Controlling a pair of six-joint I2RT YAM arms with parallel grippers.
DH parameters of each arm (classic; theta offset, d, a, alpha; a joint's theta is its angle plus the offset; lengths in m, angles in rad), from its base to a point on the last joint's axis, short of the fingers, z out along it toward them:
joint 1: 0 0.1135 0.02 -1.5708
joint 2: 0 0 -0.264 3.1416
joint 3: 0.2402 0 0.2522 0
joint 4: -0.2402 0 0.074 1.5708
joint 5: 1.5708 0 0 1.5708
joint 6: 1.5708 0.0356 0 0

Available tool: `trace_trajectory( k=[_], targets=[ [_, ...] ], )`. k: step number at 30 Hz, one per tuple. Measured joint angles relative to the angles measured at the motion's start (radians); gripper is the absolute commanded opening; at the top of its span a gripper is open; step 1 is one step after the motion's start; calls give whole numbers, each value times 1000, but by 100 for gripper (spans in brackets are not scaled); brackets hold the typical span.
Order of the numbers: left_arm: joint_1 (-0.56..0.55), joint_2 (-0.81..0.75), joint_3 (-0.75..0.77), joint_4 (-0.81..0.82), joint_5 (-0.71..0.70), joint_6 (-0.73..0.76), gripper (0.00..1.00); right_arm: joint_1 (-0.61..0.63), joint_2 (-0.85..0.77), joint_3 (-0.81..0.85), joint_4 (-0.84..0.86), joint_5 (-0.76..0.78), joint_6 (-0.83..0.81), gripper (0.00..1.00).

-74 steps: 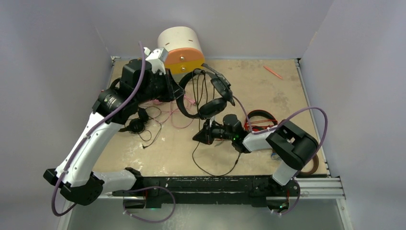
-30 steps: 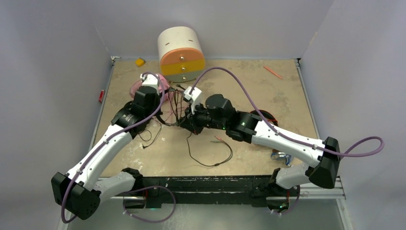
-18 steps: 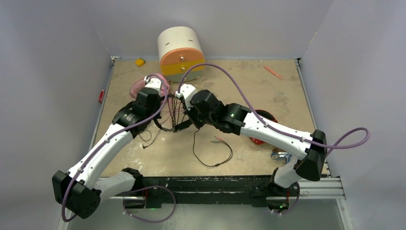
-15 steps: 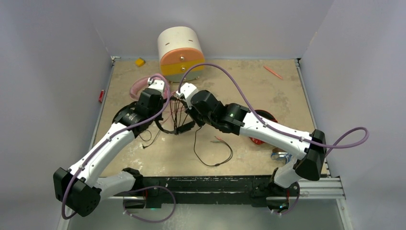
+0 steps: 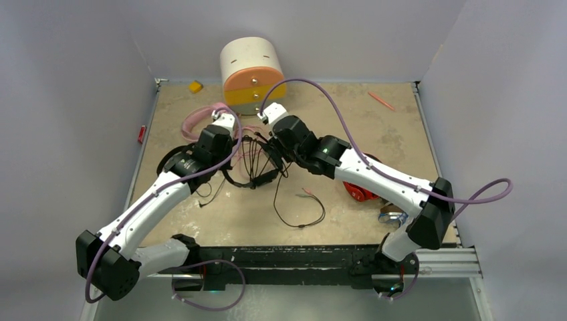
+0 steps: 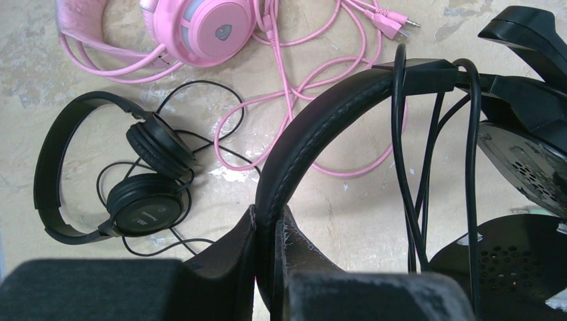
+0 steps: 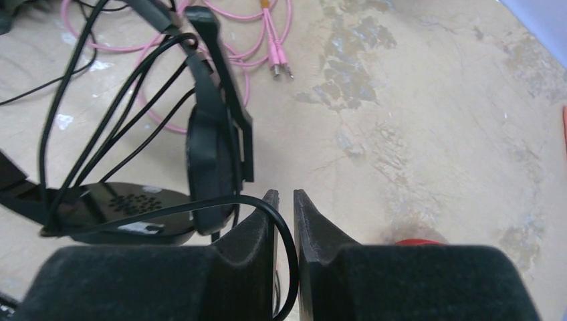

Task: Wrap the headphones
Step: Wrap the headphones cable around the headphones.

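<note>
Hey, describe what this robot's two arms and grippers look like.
Both the left arm and right arm have white link shells with black joints and bases. A purple cable runs along each. The left gripper and right gripper have black, wedge-shaped fingers on matte padded bodies.

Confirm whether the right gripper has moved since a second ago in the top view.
Yes. The right gripper has shifted up the view, closer to the round white, orange and yellow drawer box at the far edge.
</note>
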Motion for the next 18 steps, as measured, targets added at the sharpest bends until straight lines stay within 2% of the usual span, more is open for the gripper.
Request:
trace_trajectory(
  k=[10, 15, 18],
  targets=[
    [-14, 8, 0, -5, -9, 4, 0, -50, 34, 2, -1, 28, -19, 19],
    [-21, 15, 0, -26, -37, 26, 0, -70, 34, 4, -1, 69, -43, 29],
    [-21, 27, 0, -31, -42, 26, 0, -76, 34, 4, -1, 70, -53, 19]
  ],
)
